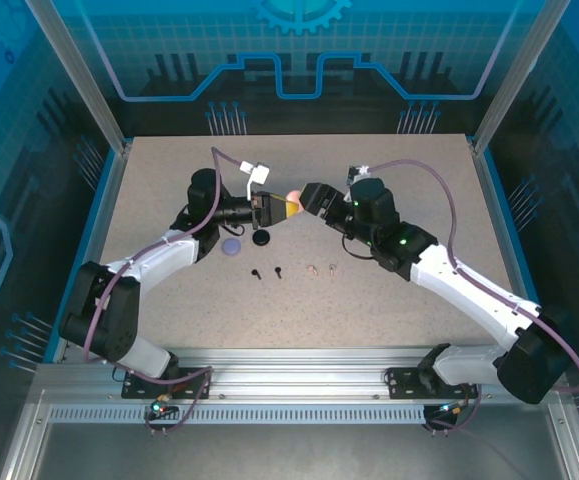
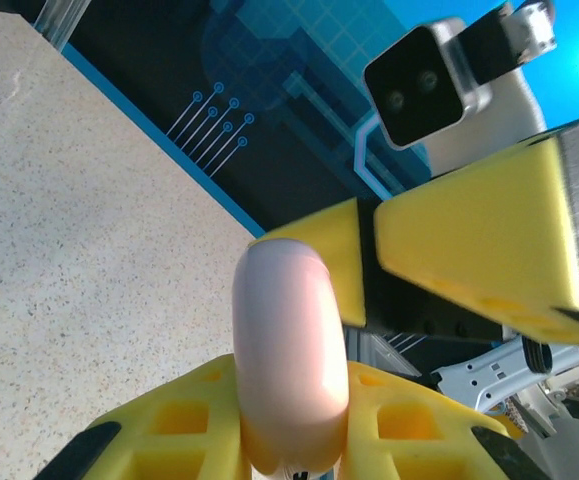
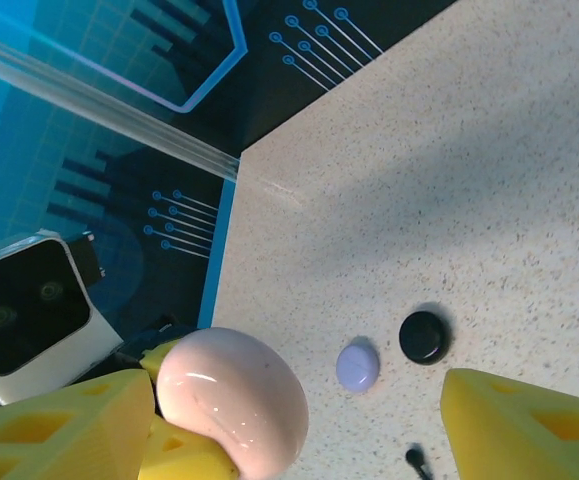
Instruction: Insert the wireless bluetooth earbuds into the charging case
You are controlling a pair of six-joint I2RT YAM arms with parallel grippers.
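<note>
Case, glossy pale pink, rounded, grasped by left claw, right claw spread open

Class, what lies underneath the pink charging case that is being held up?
Below the pink charging case, pinched in the left gripper's fingers, is speckled table, with a purple case and a black case lying nearby. The patch directly beneath it is bare.

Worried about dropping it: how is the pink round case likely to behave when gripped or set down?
The pink case looks glossy and rounded, so it may slip or swivel in the left gripper. Its smooth shell seems rigid, probably not crushable. On edge it would likely roll; lying flat like the purple case, it should stay.
</note>
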